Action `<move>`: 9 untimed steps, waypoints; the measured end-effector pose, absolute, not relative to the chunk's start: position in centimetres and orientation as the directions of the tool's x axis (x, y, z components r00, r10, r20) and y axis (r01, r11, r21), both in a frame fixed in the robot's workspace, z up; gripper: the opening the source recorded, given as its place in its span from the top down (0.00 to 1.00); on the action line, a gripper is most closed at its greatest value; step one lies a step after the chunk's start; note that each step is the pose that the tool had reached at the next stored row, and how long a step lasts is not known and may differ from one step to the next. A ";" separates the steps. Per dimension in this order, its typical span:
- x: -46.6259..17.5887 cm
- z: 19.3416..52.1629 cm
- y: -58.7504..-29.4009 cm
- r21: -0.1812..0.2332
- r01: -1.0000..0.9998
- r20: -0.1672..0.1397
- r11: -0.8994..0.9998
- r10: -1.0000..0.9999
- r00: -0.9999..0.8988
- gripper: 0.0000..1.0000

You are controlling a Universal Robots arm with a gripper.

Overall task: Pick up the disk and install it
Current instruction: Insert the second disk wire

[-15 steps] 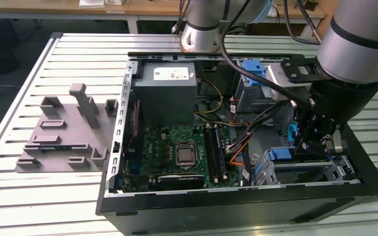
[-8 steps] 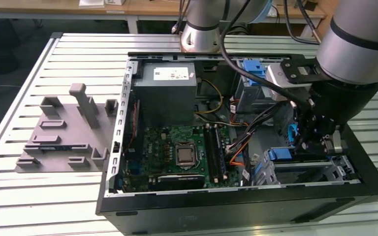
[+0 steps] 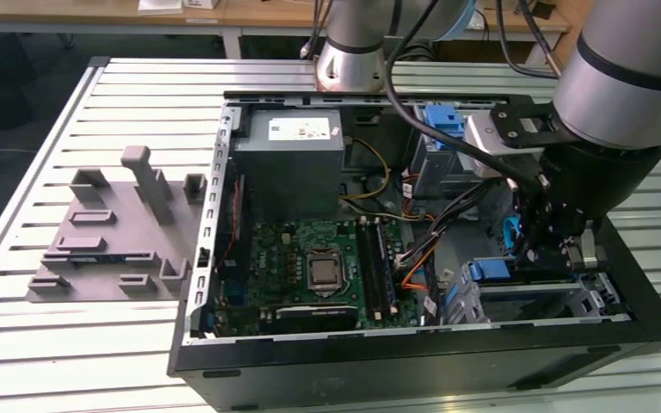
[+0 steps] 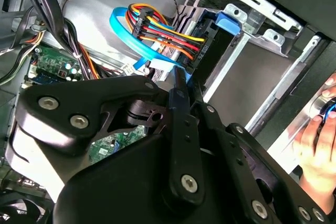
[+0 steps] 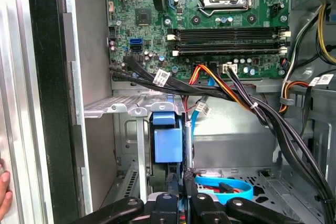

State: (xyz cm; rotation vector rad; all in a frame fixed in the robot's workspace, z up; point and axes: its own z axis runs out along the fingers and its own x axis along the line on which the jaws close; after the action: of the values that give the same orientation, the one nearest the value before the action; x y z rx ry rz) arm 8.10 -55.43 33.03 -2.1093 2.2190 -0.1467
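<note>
Gripper: the gripper [image 5: 178, 184] reaches down into the open computer case [image 3: 423, 361] at the drive bay [image 5: 131, 109]; in both wrist views its fingers [image 4: 181, 85] sit pressed close on a thin blue edge

Disk: the disk [image 5: 180, 145] stands on edge in the bay slot beside the blue latch piece [image 5: 167, 142], pinched between the fingers

Cables: a blue flat cable [image 4: 126, 32] and coloured power wires [image 4: 168, 35] lie just beyond the fingertips

Stand: the grey slotted stand [image 3: 113, 232] rests on the table [image 3: 32, 344], right beside the case

Person: a hand [image 4: 320, 145] is at the case's outer edge
</note>
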 end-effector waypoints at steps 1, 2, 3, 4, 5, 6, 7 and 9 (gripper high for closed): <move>8.1 33.0 -55.4 -0.122 -0.991 0.010 0.050 -0.999 -0.051 0.84; 8.1 33.0 -55.4 -0.122 -0.991 0.010 0.050 -0.999 -0.051 0.84; 8.1 33.0 -55.4 -0.122 -0.991 0.010 0.050 -0.999 -0.051 0.84; 8.1 32.9 -55.5 -0.122 -0.991 0.010 0.050 -0.999 -0.051 0.84; 8.1 32.9 -55.5 -0.122 -0.991 0.010 0.050 -0.999 -0.051 0.84; 8.1 32.9 -55.5 -0.122 -0.991 0.010 0.050 -0.999 -0.051 0.84; 8.1 32.8 -55.5 -0.122 -0.991 0.010 0.050 -0.999 -0.051 0.84; 8.1 32.7 -55.5 -0.122 -0.991 0.011 0.050 -0.999 -0.051 0.84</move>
State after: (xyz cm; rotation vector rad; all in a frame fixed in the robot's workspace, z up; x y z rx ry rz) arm 8.11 -55.48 32.74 -2.1094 2.2191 -0.1469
